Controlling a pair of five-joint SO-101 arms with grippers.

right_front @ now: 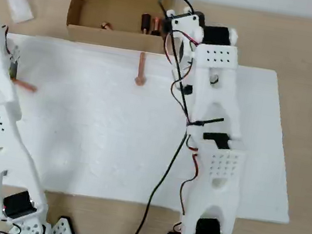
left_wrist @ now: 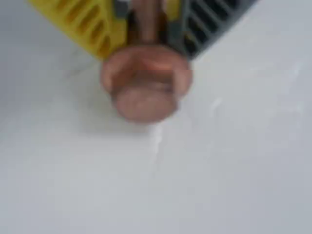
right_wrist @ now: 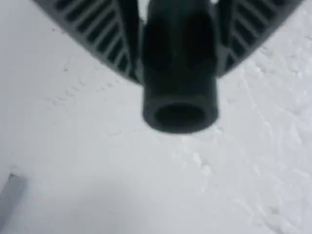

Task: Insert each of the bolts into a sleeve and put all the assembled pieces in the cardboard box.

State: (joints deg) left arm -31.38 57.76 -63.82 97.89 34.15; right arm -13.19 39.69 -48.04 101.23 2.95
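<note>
Left gripper (left_wrist: 146,39) is clamped on a bolt (left_wrist: 146,85), held in front of the box (right_front: 109,38) and to its left. Right gripper (right_wrist: 180,68) is clamped on a sleeve (right_wrist: 180,97) beside the box's front right corner. A second bolt (right_front: 141,70) lies on foam (right_front: 81,141), just in front of the box

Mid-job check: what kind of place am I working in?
Likely a lab or workshop bench: a wooden table under a white foam mat, a cardboard box at the mat's far edge, and a loose bolt on the mat.
</note>
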